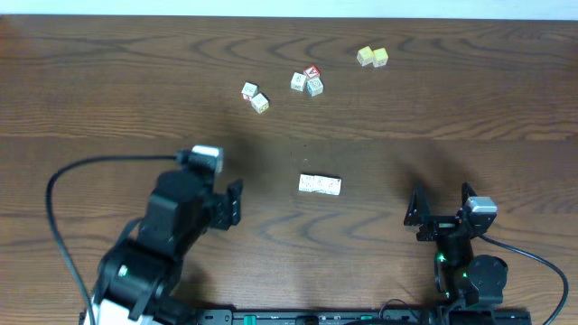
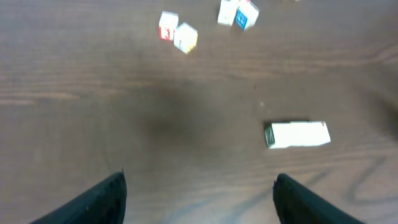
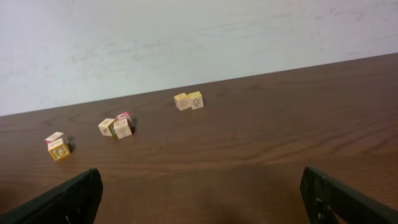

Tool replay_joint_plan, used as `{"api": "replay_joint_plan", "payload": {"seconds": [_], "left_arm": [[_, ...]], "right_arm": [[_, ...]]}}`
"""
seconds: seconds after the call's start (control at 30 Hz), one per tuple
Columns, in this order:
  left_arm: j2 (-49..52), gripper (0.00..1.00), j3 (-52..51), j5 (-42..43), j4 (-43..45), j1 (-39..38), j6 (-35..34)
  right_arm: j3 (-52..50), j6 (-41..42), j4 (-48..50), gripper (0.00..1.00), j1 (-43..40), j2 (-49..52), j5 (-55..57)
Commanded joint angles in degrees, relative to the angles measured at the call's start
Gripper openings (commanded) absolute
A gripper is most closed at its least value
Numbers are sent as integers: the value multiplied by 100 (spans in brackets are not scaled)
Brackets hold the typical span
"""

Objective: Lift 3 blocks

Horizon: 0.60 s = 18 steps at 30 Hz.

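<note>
Three cream-white blocks (image 1: 320, 185) lie side by side in a short row at the middle of the table, resting on the wood. In the left wrist view the row of blocks (image 2: 297, 134) is ahead and to the right of my left gripper (image 2: 200, 184). That left gripper (image 1: 235, 203) is open and holds nothing, a little to the left of the row. My right gripper (image 1: 442, 211) is open and bare as well, off to the right of the row. The right wrist view shows my right gripper (image 3: 200, 183) over plain wood, with the blocks out of view.
A pair of cubes (image 1: 255, 97) with coloured faces lies at the back left. A cluster with red and blue faces (image 1: 307, 81) is further right, and two yellow-green cubes (image 1: 372, 57) sit at the back right. A white wall (image 3: 186, 37) stands behind the table.
</note>
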Motion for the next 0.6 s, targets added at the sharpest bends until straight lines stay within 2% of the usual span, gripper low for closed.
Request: {"api": "replay_joint_plan", "payload": {"seconds": [0.0,0.2,0.57], "left_arm": [[-881,76,-833,955,424,761,634],[-2253,76,-1729,1342,715,1851,717],[-3644,76,-2706,1335,1226,2262,1294]], "right_arm": [[-9,-81,-26,99,-57,-42,42],[-9,-81,-26,99,-57,-42,42],[-9,-81,-26,99,-57,-42,42]]}}
